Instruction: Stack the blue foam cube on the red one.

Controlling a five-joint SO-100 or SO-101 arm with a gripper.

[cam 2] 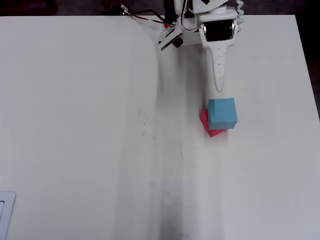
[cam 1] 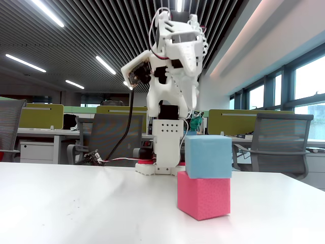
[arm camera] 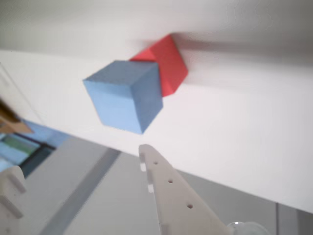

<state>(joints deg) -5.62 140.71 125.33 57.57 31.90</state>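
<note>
While the blue foam cube (cam 1: 208, 156) rests on top of the red one (cam 1: 203, 195), turned slightly out of line with it, the stack stands on the white counter (cam 2: 90, 130). Seen from overhead, the tool (cam 2: 218, 82) lies just beside the blue cube, apart from it and holding nothing; whether its jaws are apart or together cannot be told. Office chairs (cam 1: 277, 142) stand behind.

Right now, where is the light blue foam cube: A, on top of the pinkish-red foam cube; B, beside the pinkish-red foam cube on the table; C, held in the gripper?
A: in the fixed view the light blue foam cube rests on the pinkish-red foam cube, with the gripper clear of it.
</note>
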